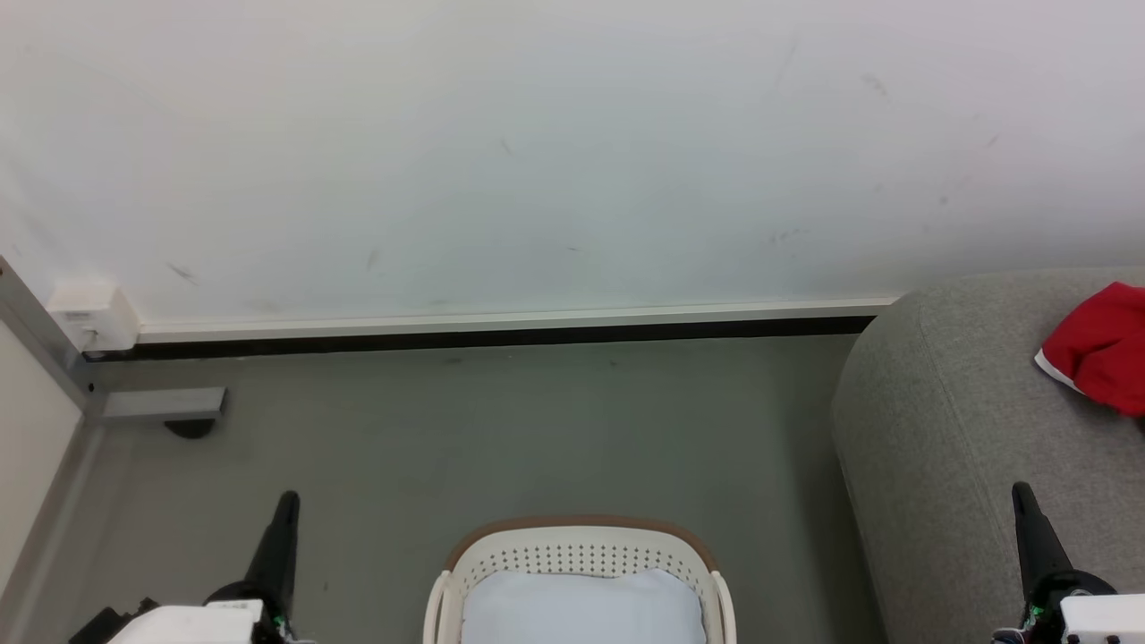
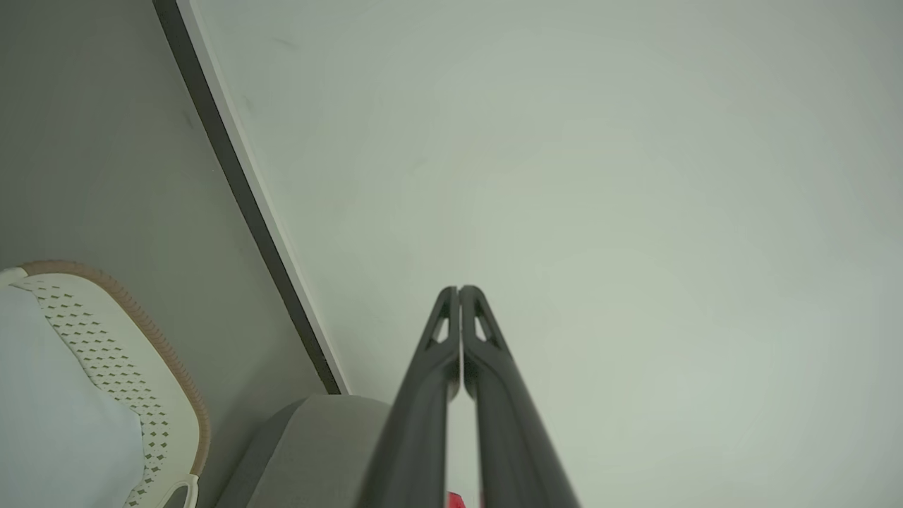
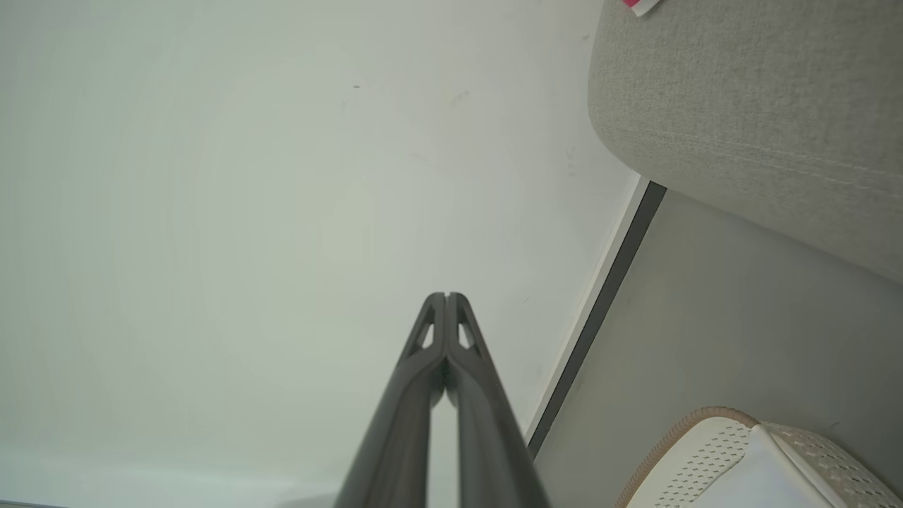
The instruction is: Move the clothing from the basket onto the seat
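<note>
The cream-white basket [image 1: 581, 547] with its brown rim sits on the floor at the bottom centre, with white fabric [image 1: 581, 608] lying inside it. A red garment with white trim [image 1: 1100, 347] rests on the light grey seat [image 1: 948, 420] at the right. My left gripper [image 1: 286, 503] is at the lower left, shut and holding nothing, left of the basket. My right gripper [image 1: 1022, 495] is at the lower right over the seat's front, shut and holding nothing. In the left wrist view the basket [image 2: 141, 353] and white fabric [image 2: 56, 409] lie to the left of the shut fingers [image 2: 458, 293].
A white wall [image 1: 572, 152] with a pale skirting and dark strip runs behind the grey floor [image 1: 501, 438]. A small white box [image 1: 89, 313] and a grey metal foot [image 1: 161, 404] stand at the far left by a panel edge.
</note>
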